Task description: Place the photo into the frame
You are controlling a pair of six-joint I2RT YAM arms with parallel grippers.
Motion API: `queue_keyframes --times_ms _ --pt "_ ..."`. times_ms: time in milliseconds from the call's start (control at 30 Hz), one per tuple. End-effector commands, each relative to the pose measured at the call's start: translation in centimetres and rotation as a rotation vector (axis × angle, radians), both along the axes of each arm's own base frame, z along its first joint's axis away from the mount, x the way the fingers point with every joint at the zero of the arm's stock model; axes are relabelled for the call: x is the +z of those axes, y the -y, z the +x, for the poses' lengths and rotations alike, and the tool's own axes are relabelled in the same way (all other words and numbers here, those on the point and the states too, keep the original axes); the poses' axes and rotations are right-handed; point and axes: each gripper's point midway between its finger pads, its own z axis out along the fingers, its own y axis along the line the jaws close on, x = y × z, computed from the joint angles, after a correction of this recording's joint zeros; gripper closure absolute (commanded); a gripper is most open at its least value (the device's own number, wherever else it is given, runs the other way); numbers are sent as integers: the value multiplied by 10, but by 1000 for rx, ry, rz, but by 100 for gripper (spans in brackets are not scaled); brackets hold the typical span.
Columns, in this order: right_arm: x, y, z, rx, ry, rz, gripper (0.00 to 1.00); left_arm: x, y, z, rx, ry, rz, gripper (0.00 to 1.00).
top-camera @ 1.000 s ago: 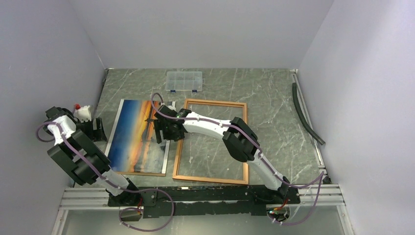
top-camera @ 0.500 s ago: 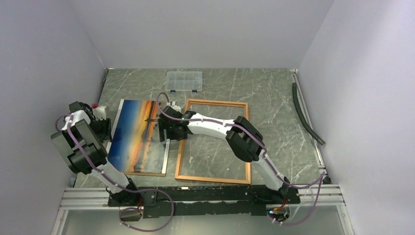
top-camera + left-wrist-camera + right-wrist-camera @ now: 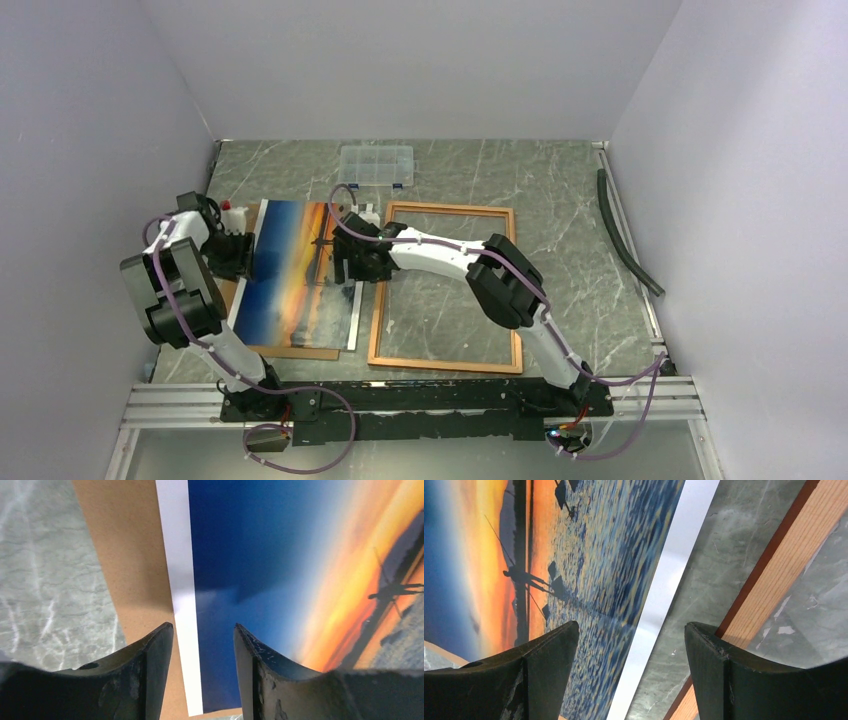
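Observation:
The photo (image 3: 295,268), an orange-and-blue sunset print with a white margin, lies face up on a brown backing board (image 3: 237,300). The frame (image 3: 450,208) lies flat just to its right, back up, with a wood-coloured border. My left gripper (image 3: 245,255) is low over the photo's left edge. In the left wrist view its jaws (image 3: 203,630) stand apart over the white margin and blue sky (image 3: 300,555), gripping nothing. My right gripper (image 3: 352,265) is open at the photo's right edge. In the right wrist view it (image 3: 631,627) straddles the margin and bare table, next to the frame's border (image 3: 784,565).
A small clear compartment box (image 3: 376,166) stands at the back. A black hose (image 3: 625,235) lies along the right wall. A small white piece with a red tip (image 3: 232,210) is part of the left gripper. Grey walls close three sides, and a metal rail (image 3: 400,400) runs along the near edge.
The left gripper swung in from the left wall to the photo's left edge and narrowed its jaws. Photo and frame slid right, baring the backing board's left side.

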Motion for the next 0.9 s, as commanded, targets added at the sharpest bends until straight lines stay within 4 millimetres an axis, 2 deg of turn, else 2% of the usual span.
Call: queue_keyframes --times_ms 0,67,133,300,400,533,867 --pt "0 7 11 -34 23 -39 19 57 3 17 -22 104 -17 45" --pt "0 10 12 -45 20 -37 19 70 -1 20 -25 124 -6 41" --pt "-1 12 13 -60 10 -21 19 73 -7 22 -23 133 26 37" --pt "-11 18 13 -88 -37 2 19 54 -33 23 12 108 152 38" --pt "-12 15 12 -88 -46 18 19 41 -40 22 34 97 190 40" --pt "-13 10 17 -95 -53 1 20 24 -36 21 37 73 167 41" --pt "-6 -2 20 -101 -63 61 21 -11 -6 17 4 -27 120 47"
